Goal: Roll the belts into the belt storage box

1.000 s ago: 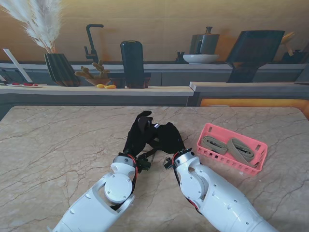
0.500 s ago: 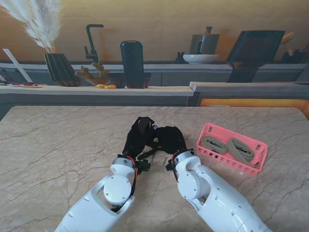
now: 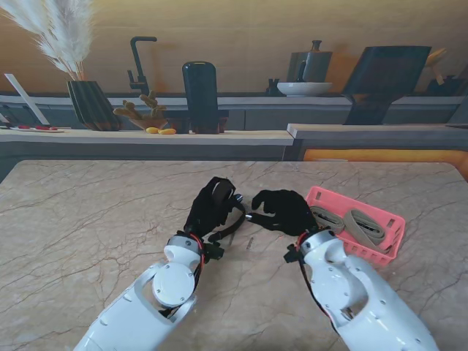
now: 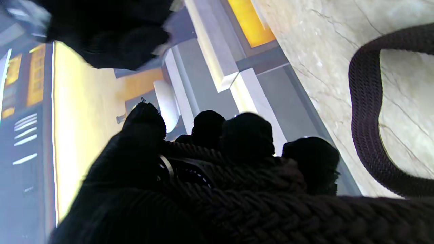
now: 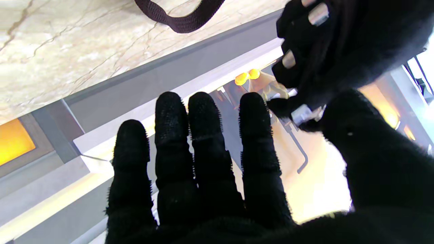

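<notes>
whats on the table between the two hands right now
In the stand view, a small dark piece lies on bare marble between the left hand and right hand. A hanging loop of the dark belt also crosses there.

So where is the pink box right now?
In the stand's view the pink box sits on the table's right side, just right of the right hand, with tan belts inside.

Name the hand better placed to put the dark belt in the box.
Left hand: it is shut on the belt. The right hand is nearer the pink box but open, holding nothing.
</notes>
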Available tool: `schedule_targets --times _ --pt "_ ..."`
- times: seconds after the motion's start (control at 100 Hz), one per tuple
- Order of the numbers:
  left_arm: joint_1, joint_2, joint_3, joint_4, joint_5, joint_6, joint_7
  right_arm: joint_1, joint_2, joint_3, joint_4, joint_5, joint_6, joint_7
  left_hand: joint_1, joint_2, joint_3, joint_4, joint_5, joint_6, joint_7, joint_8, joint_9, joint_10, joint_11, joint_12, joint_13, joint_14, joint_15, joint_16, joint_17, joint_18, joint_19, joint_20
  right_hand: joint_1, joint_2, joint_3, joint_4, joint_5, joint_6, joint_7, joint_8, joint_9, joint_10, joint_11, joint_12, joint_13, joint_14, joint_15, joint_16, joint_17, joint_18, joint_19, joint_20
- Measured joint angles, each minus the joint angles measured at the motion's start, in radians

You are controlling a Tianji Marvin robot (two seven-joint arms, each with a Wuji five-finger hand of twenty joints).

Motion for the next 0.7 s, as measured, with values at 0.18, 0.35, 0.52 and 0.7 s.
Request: schedule_targets --times 0.18,0.35,0.52,0.7 --pt "-0.048 0.005 0.032 0.093 0.177 -0.065 0.057 -0.036 0.009 0.023 -0.041 0.057 0.014 -0.015 -0.253 -0.121 0.372 0.000 0.001 0.044 -0.245 -0.110 0.010 -0.036 0.031 0.007 0.019 -0.054 0.068 0.000 0.039 -0.018 0.020 -0.019 -0.109 0.042 -0.116 0.003 0.000 0.054 -0.041 -0.001 0.000 0.009 -0.025 0.000 0.000 0.007 -0.004 0.015 0.001 0.008 -0.035 0.050" --pt "-0.086 0.018 0.060 0.147 0.274 -0.110 0.080 -0.028 0.009 0.012 -0.054 0.163 0.125 0.072 -0.289 -0.188 0.440 0.001 -0.096 0.082 -0.434 -0.282 0.010 -0.062 0.032 0.007 0.029 -0.082 0.087 0.000 0.065 -0.041 0.020 -0.029 -0.181 0.083 -0.184 0.003 -0.002 0.120 -0.122 -0.012 -0.033 0.049 -0.066 -0.010 -0.026 0.039 -0.038 0.017 0.000 0.072 -0.074 0.071" --pt "-0.113 0.030 0.085 0.181 0.359 -0.145 0.105 0.052 0.006 -0.061 0.016 0.220 0.137 0.070 -0.321 -0.215 0.457 0.002 -0.108 0.092 -0.522 -0.346 0.010 -0.064 0.032 0.007 0.029 -0.092 0.100 0.000 0.078 -0.053 0.020 -0.037 -0.193 0.084 -0.193 0.003 -0.002 0.120 -0.144 -0.012 -0.033 0.053 -0.066 -0.010 -0.027 0.042 -0.038 0.025 0.000 0.075 -0.085 0.082" --pt "-0.125 0.039 0.098 0.191 0.390 -0.153 0.106 0.111 -0.006 -0.105 0.064 0.238 0.134 0.058 -0.327 -0.231 0.465 0.002 -0.108 0.093 -0.574 -0.381 0.010 -0.065 0.032 0.007 0.029 -0.099 0.110 0.001 0.078 -0.058 0.020 -0.038 -0.192 0.084 -0.193 0.003 0.018 0.118 -0.146 -0.002 -0.032 0.053 -0.066 -0.010 -0.028 0.042 -0.038 0.028 0.000 0.075 -0.087 0.092"
